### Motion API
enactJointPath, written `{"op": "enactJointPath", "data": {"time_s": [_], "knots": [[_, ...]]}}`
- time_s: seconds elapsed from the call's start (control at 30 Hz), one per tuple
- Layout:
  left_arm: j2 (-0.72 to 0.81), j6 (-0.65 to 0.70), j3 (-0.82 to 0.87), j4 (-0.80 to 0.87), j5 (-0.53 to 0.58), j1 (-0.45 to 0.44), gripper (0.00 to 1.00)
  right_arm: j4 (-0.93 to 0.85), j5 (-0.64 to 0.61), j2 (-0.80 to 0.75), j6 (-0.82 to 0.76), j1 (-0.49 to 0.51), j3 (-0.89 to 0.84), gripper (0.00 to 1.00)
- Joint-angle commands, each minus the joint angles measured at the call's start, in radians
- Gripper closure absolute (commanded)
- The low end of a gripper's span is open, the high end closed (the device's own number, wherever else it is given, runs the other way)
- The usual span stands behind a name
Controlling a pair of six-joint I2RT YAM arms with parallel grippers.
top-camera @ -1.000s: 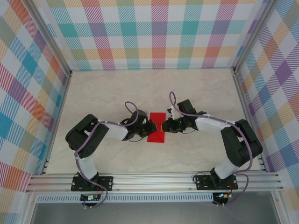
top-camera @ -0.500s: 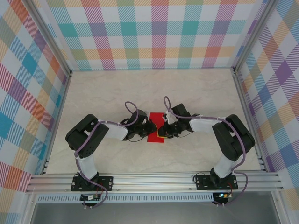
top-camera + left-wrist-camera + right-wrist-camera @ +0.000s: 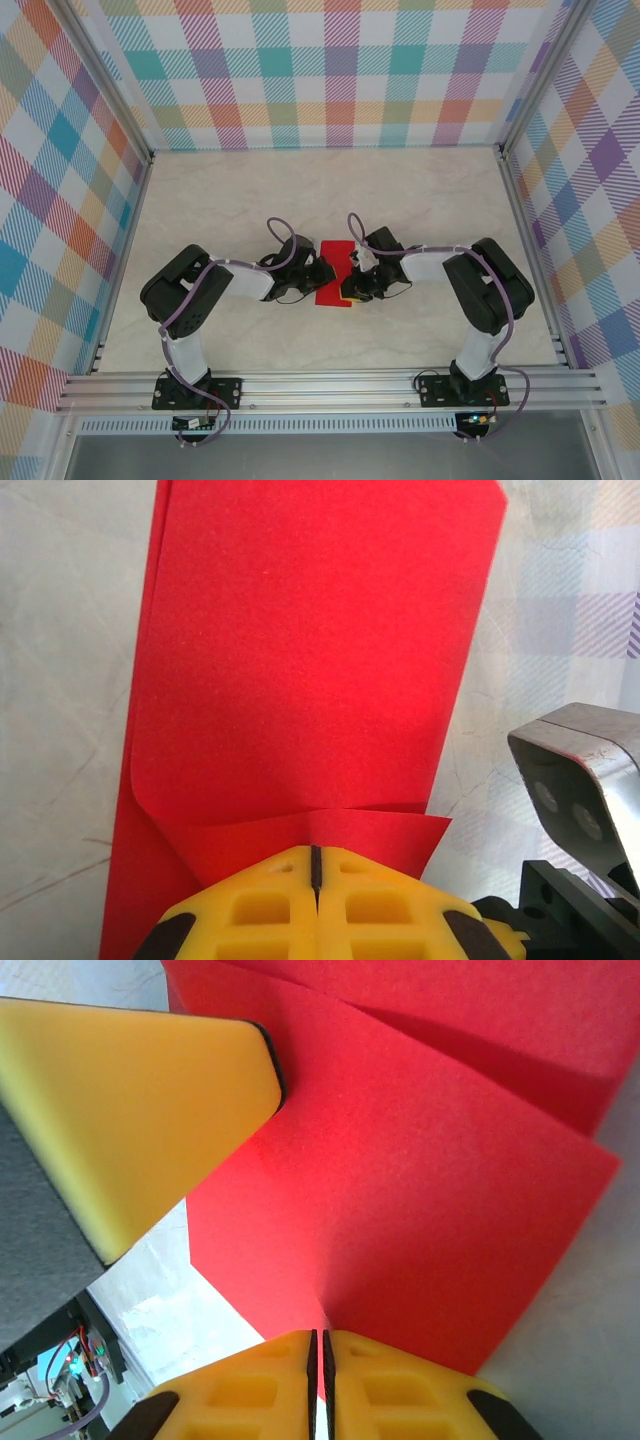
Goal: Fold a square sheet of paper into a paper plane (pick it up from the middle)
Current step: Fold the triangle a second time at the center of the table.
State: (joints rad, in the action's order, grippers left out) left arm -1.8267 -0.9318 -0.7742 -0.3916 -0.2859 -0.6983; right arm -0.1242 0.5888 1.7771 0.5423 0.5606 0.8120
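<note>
Top external view: the red paper (image 3: 328, 294) lies flat near the middle of the pale marbled table (image 3: 300, 200), hemmed in by both grippers. The left gripper (image 3: 319, 272) sits at the paper's 9 o'clock edge and the right gripper (image 3: 347, 284) at its 3 o'clock edge, and their black bodies cover the paper's middle band. A looped purple cable (image 3: 280, 235) rises over the left arm at about 10 o'clock from the paper. Checked walls (image 3: 340, 70) close the table at 9, 12 and 3 o'clock, and a metal rail (image 3: 330, 385) runs along 6 o'clock. In the left wrist view the left gripper's yellow fingers are pressed together, their tips at the edge of a small folded flap. The long folded strip runs away toward 12 o'clock. I cannot tell whether any paper lies between the fingers. A grey metal housing (image 3: 580, 780) with two round lenses stands at 4 o'clock, just off the paper. In the right wrist view the right gripper's fingers are drawn almost together, not yet pinching the paper where a crease runs into the slit. The other gripper's yellow finger rests on the sheet at 10 o'clock.
</note>
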Motion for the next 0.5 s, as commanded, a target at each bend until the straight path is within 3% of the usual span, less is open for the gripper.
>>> {"op": "enactJointPath", "data": {"time_s": [0.0,0.3,0.47], "knots": [[0.017,-0.005,0.028,0.032,0.029,-0.01,1.0,-0.033,-0.009,0.033,-0.016,0.001,0.003,0.86],[0.024,-0.006,0.038,0.037,0.037,-0.01,1.0,-0.076,0.031,-0.084,-0.003,0.001,0.011,0.85],[0.025,-0.005,0.038,0.037,0.036,-0.01,1.0,-0.085,0.013,-0.077,-0.001,0.001,-0.009,0.86]]}}
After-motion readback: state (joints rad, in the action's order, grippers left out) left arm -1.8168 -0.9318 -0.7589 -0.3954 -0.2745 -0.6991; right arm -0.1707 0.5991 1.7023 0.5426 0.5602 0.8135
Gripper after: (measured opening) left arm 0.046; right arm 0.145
